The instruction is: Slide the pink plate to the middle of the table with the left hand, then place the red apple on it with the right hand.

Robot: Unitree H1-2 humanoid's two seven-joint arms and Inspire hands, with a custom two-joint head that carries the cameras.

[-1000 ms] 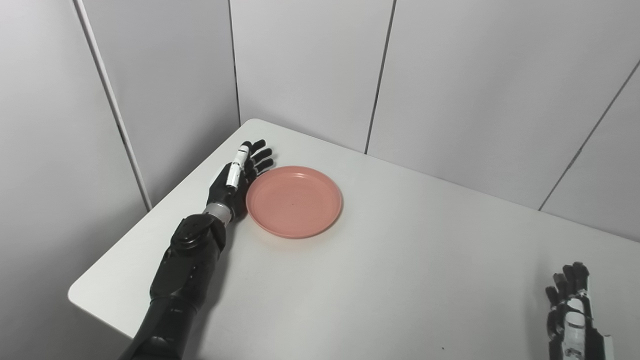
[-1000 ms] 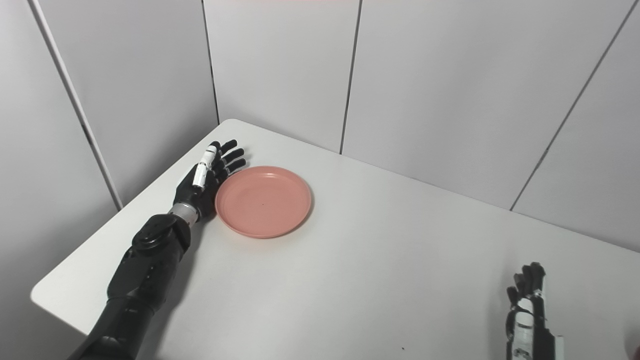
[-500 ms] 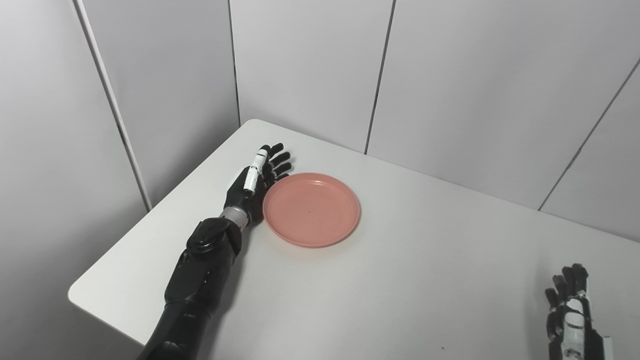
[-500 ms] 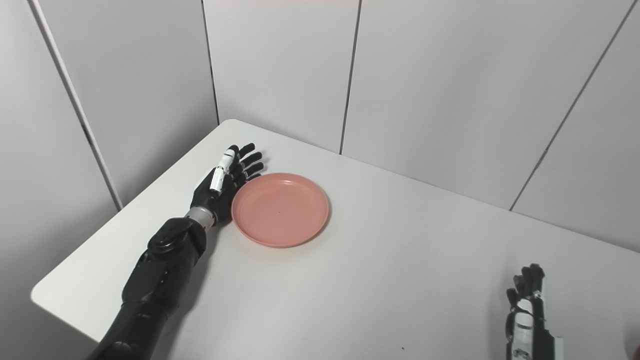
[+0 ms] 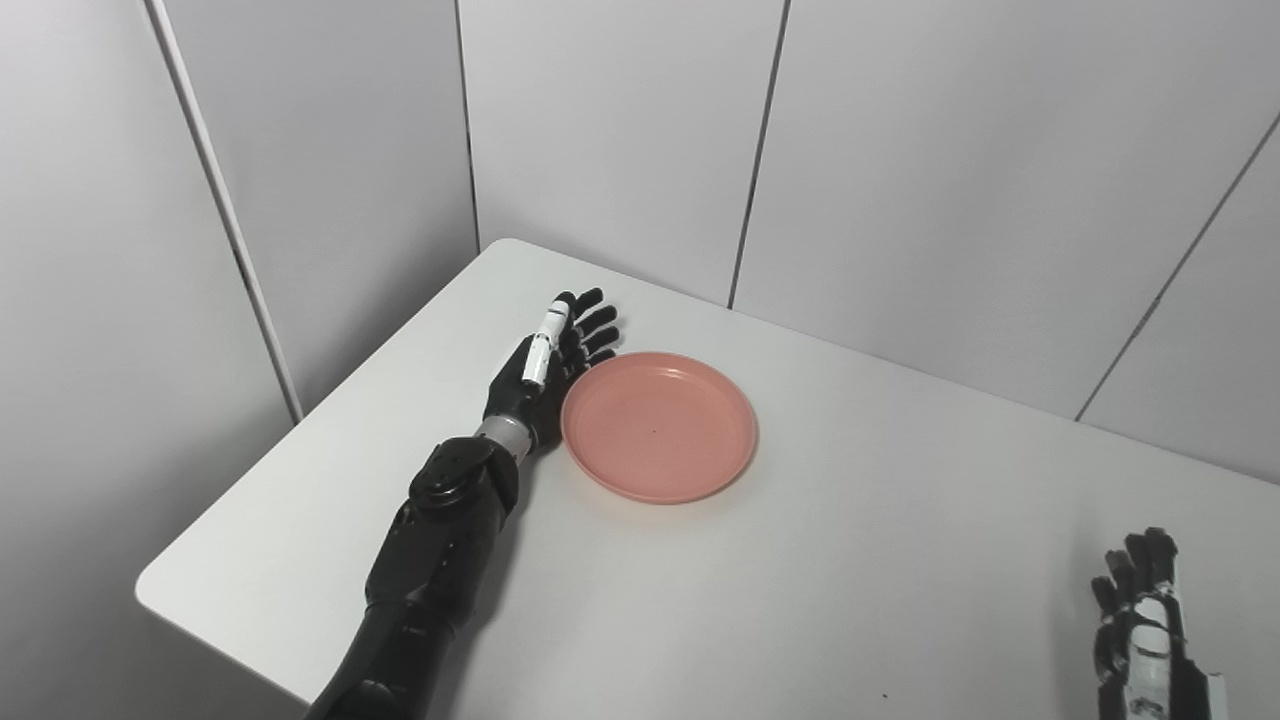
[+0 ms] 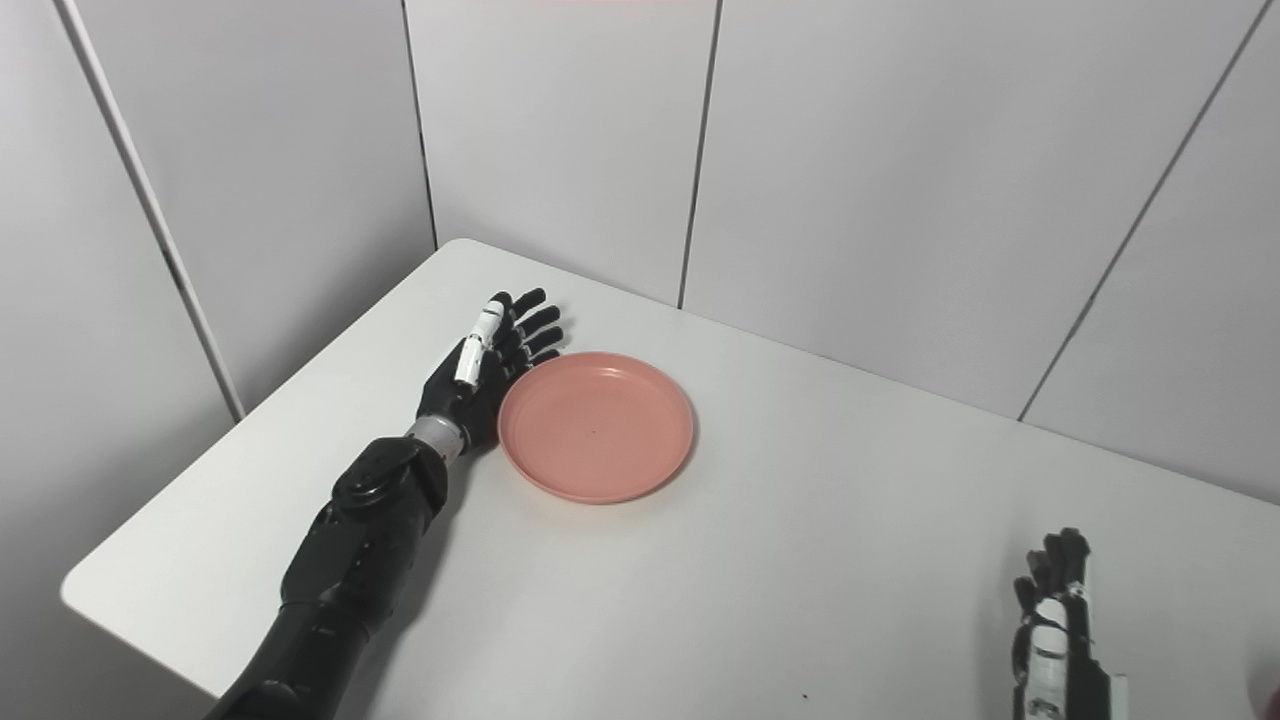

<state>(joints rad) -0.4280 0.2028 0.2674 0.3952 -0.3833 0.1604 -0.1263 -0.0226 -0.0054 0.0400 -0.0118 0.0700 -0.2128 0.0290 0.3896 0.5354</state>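
Note:
The round pink plate (image 5: 659, 426) lies flat on the white table (image 5: 800, 600), left of its middle. My left hand (image 5: 545, 365) stands on edge with straight, spread fingers, its palm pressed against the plate's left rim; it holds nothing. My right hand (image 5: 1140, 625) rests low at the table's front right, fingers straight and apart, empty. Only a sliver of red shows at the right eye view's bottom right corner (image 6: 1272, 695), possibly the red apple; it is otherwise out of frame.
Grey wall panels (image 5: 620, 130) close in the table at the back and left. The table's rounded far corner (image 5: 510, 245) lies just behind the left hand. The near left edge (image 5: 230, 640) runs under my left forearm.
My left hand has pushed the plate to the right and slightly toward me across the table, staying against its left rim. The right hand has not moved.

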